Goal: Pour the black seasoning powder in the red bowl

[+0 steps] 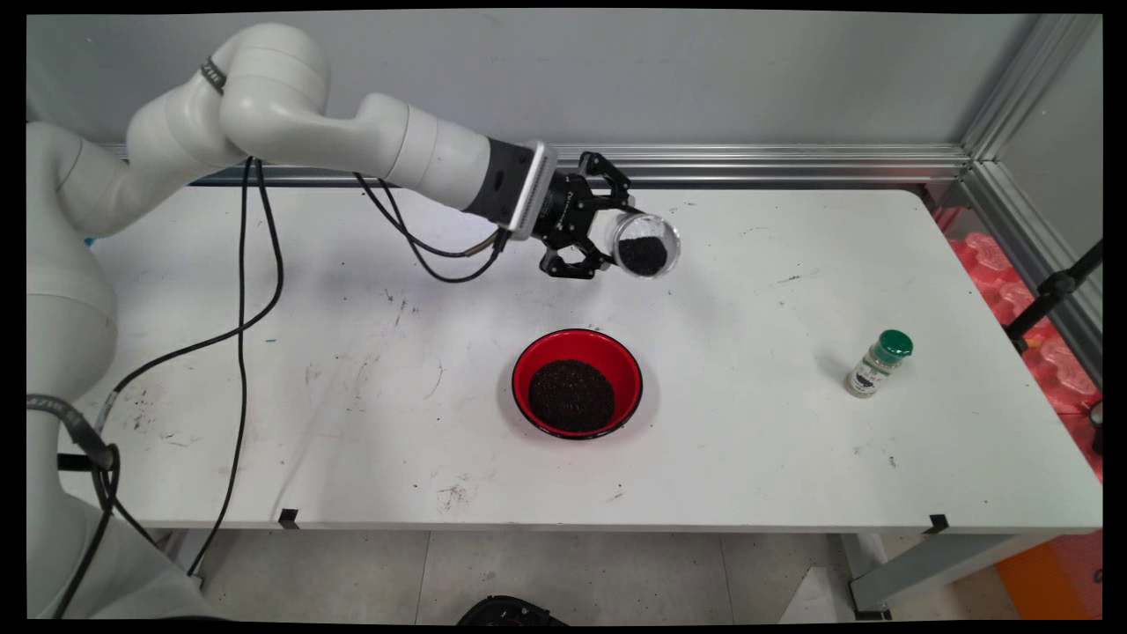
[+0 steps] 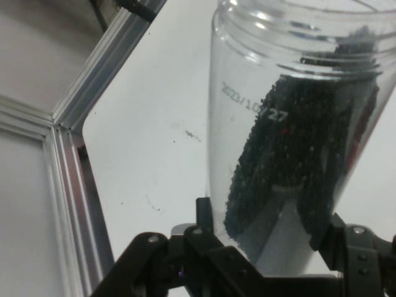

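Note:
My gripper (image 1: 615,236) is shut on a clear plastic jar (image 1: 647,246) with dark grains inside, held tilted on its side above the table with its open mouth facing the camera. In the hand view the jar (image 2: 297,124) fills the middle and right, gripped between the two fingers (image 2: 207,219), with grains lying along its lower wall. Below and a little nearer the front stands a red bowl (image 1: 538,357) heaped with the same dark grains. The jar hangs behind the bowl, apart from it.
A small spice bottle (image 1: 877,364) with a green cap stands at the table's right. Black cables (image 1: 242,335) hang from the arm over the left part. An aluminium rail (image 1: 757,163) runs along the back edge, a post (image 1: 1021,79) at the right corner.

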### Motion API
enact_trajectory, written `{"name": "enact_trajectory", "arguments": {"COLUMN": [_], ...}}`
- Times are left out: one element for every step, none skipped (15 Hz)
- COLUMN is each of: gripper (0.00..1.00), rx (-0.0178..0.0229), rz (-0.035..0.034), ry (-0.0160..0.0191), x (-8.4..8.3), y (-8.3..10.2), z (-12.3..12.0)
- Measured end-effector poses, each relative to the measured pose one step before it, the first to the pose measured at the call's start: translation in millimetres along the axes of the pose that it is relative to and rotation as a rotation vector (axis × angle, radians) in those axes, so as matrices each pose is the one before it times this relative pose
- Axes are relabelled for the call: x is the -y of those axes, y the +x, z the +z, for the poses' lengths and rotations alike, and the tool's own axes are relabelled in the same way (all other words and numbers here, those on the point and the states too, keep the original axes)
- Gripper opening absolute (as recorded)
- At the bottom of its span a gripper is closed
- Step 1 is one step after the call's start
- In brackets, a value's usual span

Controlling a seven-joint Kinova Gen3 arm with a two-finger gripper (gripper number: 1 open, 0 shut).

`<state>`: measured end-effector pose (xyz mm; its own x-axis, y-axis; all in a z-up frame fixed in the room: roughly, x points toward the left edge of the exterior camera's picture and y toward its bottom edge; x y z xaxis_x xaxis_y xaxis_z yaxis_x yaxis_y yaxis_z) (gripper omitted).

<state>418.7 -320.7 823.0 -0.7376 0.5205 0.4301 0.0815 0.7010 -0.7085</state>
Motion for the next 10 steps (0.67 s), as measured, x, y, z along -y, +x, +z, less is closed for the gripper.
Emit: {"name": "enact_trajectory", "arguments": {"gripper": [0.00, 0.00, 0.00, 0.00, 0.00, 0.00, 0.00, 0.00, 0.00, 0.00], "rx": [-0.00718, -0.00737, -0.00625, -0.00723, -0.00682, -0.00538, -0.00705, -0.00444, -0.00531, -0.00510], "rz": [-0.03109, -0.02895, -0.02450, -0.02730, -0.02729, -0.02231, -0.03071, -0.02374, -0.02638, -0.02467], "ry": [-0.00233, -0.00312, -0.00281, -0.00327, -0.00312, -0.00240, -0.00312, -0.00205, -0.00202, -0.00225], "x": [1.56, 1.56, 1.35, 1.52, 1.51, 1.28, 1.76, 1.19, 1.45, 1.38], "y": [-0.47, -0.45, -0.35, -0.35, -0.34, -0.23, -0.26, -0.23, -0.06, 0.04], "z": [2.16, 2.41, 2.28, 2.81, 2.99, 2.57, 4.09, 3.20, 3.87, 3.95]}}
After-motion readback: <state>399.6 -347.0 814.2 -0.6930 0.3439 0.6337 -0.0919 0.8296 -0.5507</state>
